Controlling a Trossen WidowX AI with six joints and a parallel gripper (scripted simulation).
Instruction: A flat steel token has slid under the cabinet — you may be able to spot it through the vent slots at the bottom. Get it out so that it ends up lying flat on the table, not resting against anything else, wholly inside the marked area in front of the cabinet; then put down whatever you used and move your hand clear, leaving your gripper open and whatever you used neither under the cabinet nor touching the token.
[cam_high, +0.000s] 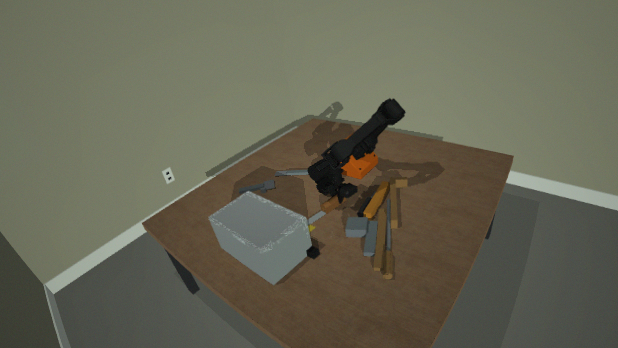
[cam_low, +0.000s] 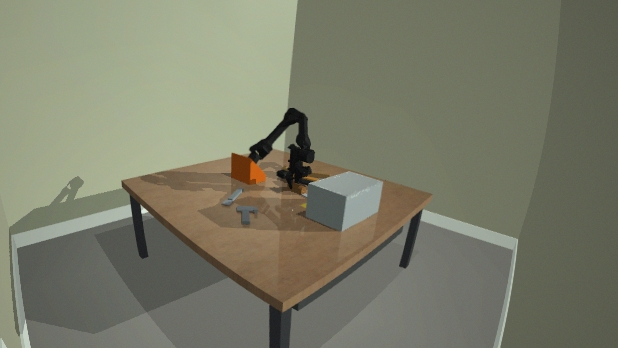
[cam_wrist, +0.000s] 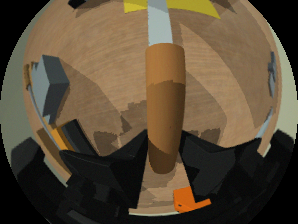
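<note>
Wrist view has the gripper (cam_high: 340, 196) (cam_low: 292, 181) (cam_wrist: 161, 132) clamped on the tool's wooden handle (cam_high: 331, 204) (cam_low: 300, 189) (cam_wrist: 165, 95), its pale blade (cam_high: 317, 217) (cam_wrist: 160, 25) crossing the yellow area (cam_high: 311, 228) (cam_low: 303, 206) (cam_wrist: 200, 7) toward the cabinet (cam_high: 280, 240) (cam_low: 327, 202), presumably for reach underneath, where the unseen token probably lies.

One desk (cam_high: 320, 300) (cam_low: 260, 255) (cam_wrist: 210, 50) carries one grey cabinet (cam_high: 260, 220) (cam_low: 327, 202), one orange wedge (cam_high: 361, 167) (cam_low: 245, 169) (cam_wrist: 183, 199), one small black block (cam_high: 313, 252) (cam_wrist: 77, 3) and one T-shaped grey piece (cam_high: 270, 186) (cam_low: 245, 214) (cam_wrist: 272, 75); one yellow marked area (cam_high: 311, 228) (cam_low: 303, 206) (cam_wrist: 200, 7) and one wall outlet (cam_high: 168, 175) show.

Drab olive walls (cam_high: 200, 75) (cam_low: 425, 100) meet pale skirting (cam_high: 100, 257) (cam_low: 470, 227) above a grey floor (cam_high: 135, 305) (cam_low: 175, 290).
</note>
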